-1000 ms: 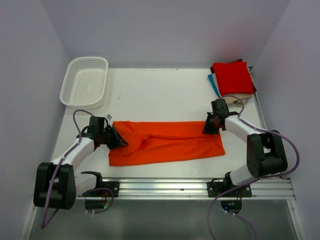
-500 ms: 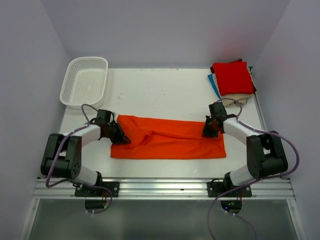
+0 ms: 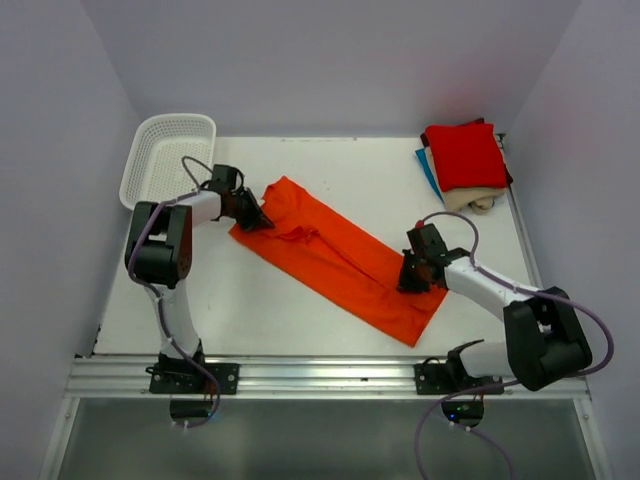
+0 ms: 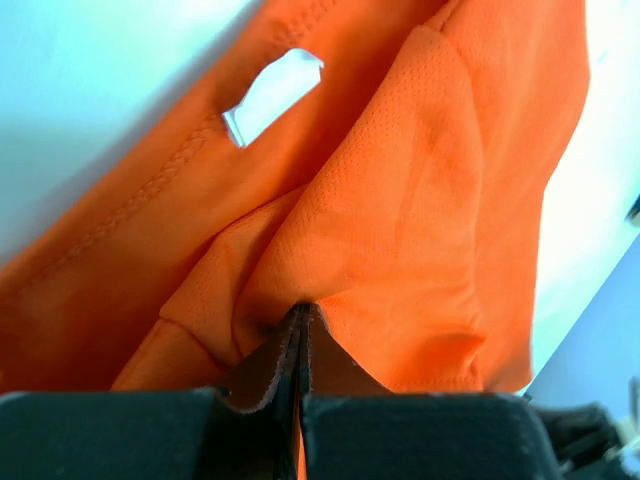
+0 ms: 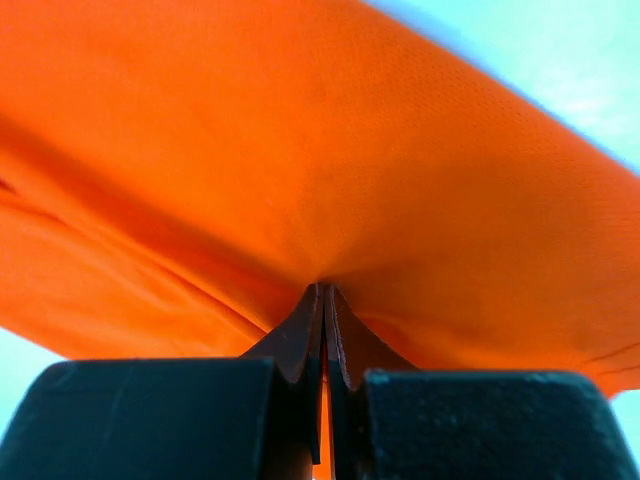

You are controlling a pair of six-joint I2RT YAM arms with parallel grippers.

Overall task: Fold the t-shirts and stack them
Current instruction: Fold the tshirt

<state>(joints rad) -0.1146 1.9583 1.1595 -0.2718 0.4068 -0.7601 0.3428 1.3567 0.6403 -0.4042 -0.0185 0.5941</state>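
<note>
The bright orange t-shirt (image 3: 335,255) lies as a long folded strip, running diagonally from upper left to lower right across the table (image 3: 330,170). My left gripper (image 3: 255,217) is shut on its upper-left end; the left wrist view shows bunched orange cloth (image 4: 400,220) pinched at the gripper (image 4: 303,312). My right gripper (image 3: 408,280) is shut on the strip's right edge near its lower end, cloth (image 5: 300,150) pinched at the fingertips (image 5: 324,292). Folded t-shirts are stacked at the back right, red (image 3: 465,155) on top, with blue (image 3: 428,170) and beige (image 3: 475,199) edges showing under it.
A white mesh basket (image 3: 170,163) stands at the back left corner, close behind the left arm. Walls enclose the table on three sides. A metal rail (image 3: 330,375) runs along the near edge.
The orange strip has swung from lying level across the table to a diagonal. The left gripper carried its end back toward the basket; the right gripper drew its end nearer the front.
</note>
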